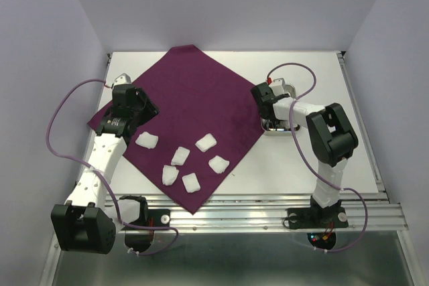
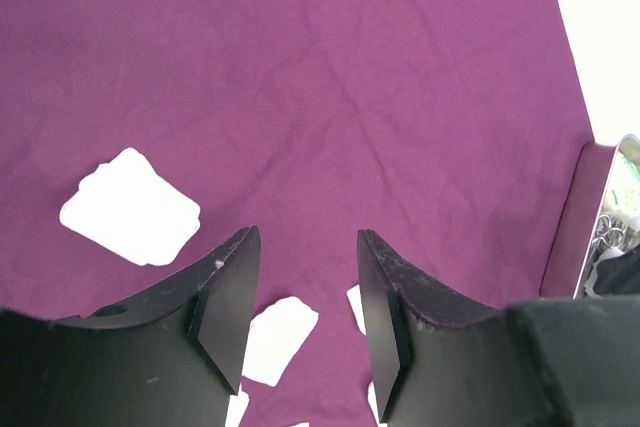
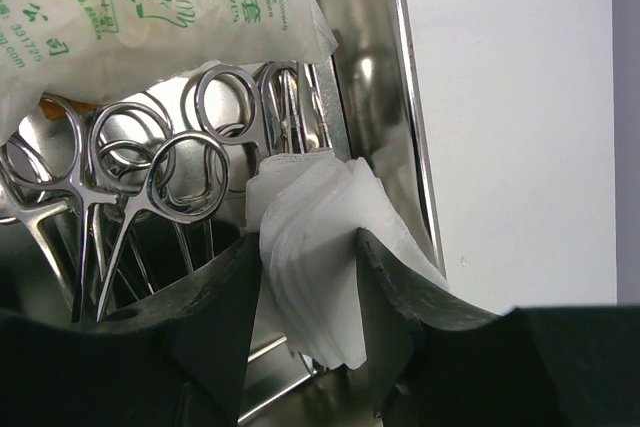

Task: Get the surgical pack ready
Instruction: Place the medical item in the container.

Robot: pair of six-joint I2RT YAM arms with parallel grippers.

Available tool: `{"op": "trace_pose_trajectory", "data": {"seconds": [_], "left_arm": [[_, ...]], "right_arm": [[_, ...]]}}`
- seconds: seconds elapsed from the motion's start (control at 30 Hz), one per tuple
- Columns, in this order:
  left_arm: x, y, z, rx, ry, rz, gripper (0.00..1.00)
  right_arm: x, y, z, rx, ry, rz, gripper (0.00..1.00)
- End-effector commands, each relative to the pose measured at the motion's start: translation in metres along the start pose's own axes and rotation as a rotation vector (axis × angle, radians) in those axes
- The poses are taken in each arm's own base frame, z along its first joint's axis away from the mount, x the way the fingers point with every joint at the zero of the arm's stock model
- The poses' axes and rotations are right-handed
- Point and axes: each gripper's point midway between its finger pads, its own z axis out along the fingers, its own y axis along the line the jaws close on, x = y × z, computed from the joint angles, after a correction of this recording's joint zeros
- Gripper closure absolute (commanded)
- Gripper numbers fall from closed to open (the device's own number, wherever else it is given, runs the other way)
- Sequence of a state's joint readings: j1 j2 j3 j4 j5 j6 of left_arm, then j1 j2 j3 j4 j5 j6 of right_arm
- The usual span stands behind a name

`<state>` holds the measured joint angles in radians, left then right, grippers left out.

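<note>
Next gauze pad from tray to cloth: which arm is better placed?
Right arm: jaws stand open around a gauze pad inside the steel tray. Left arm hangs over the surgical pack, jaws open and empty.

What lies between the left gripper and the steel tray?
Only the purple surgical pack, bare along that stretch from left gripper to steel tray; the top view shows it.

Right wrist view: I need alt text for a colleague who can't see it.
The right claw is open around a folded white gauze pad inside the steel tray, one finger on each side. Left of it lie ring-handled steel instruments, with a glove packet printed in green above them; bare white table shows past the tray's right rim.
</note>
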<state>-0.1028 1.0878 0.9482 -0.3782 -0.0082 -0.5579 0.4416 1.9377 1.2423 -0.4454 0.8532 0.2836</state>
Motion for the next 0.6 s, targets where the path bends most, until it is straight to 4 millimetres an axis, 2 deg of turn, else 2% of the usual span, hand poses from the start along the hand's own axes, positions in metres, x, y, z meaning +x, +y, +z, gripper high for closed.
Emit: {"op": "trace_pose_trajectory", "data": {"seconds": [0.0, 0.27, 0.57], "left_arm": [[-0.006, -0.002, -0.006, 0.016, -0.034, 0.002, 0.46], [-0.007, -0.003, -0.006, 0.021, -0.035, 0.002, 0.46], [-0.007, -0.004, -0.004, 0.026, -0.034, -0.003, 0.46]], "right_arm": [[-0.005, -0.017, -0.001, 0.048, -0.015, 0.019, 0.52], [-0.013, -0.017, -0.008, 0.007, -0.023, 0.046, 0.40], [-0.044, -0.030, -0.035, -0.053, -0.070, 0.106, 0.36]]}}
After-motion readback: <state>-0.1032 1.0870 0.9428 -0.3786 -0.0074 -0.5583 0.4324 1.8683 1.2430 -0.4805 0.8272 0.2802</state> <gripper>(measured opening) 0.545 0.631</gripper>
